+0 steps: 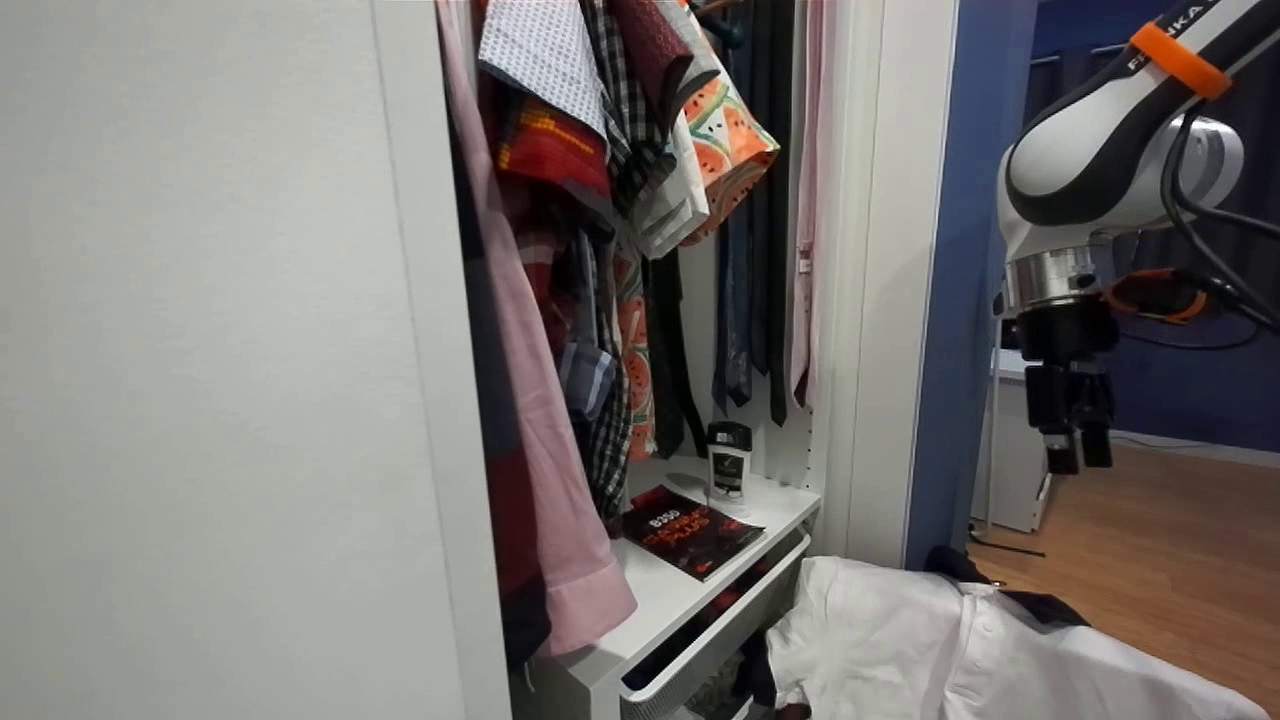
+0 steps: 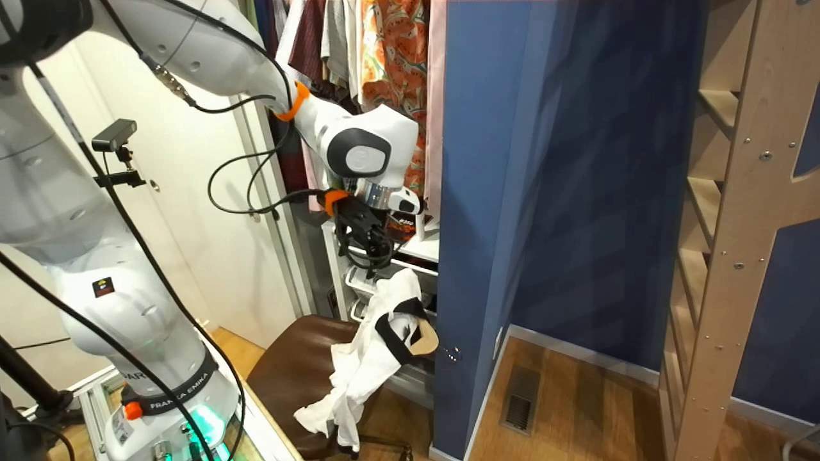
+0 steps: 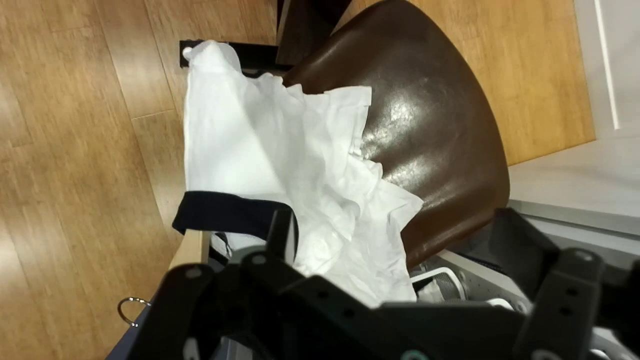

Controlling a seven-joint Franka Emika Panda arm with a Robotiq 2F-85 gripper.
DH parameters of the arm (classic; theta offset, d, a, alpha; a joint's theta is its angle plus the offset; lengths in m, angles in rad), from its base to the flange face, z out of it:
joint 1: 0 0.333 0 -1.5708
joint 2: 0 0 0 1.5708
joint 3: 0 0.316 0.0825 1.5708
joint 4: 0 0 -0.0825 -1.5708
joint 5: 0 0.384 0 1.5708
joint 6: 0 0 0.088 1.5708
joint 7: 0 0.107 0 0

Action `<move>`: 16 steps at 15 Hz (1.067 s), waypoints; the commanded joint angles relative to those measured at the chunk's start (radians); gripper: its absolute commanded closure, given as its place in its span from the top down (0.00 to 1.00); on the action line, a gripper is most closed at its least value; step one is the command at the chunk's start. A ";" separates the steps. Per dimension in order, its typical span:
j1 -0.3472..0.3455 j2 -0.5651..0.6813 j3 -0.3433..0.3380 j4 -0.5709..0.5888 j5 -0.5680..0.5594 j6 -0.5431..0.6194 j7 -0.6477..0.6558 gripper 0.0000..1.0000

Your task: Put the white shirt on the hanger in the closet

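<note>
The white shirt (image 1: 890,630) lies loose and wrinkled, draped over a brown chair in front of the closet (image 1: 855,300). In the wrist view the shirt (image 3: 240,145) shows a dark band at its collar. A pale wooden hanger (image 3: 192,247) pokes out at that collar, its metal hook (image 3: 120,307) to one side; how much of it sits inside the shirt is hidden. Above the shirt in both exterior views hangs my gripper (image 1: 1080,458), pointing down. Its fingers (image 3: 525,240) stand wide apart with nothing gripped; cloth and chair show below the gap.
Crowded clothes (image 2: 397,70) hang in the closet over a white ledge (image 1: 650,590) bearing a booklet (image 1: 690,535) and a black-and-white bottle (image 1: 728,465). Below is an open drawer (image 1: 720,625). The brown chair (image 3: 435,115) and blue wall (image 2: 480,192) flank the shirt.
</note>
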 commanded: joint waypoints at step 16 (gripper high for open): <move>-0.154 0.221 -0.089 0.133 0.034 -0.121 -0.409 1.00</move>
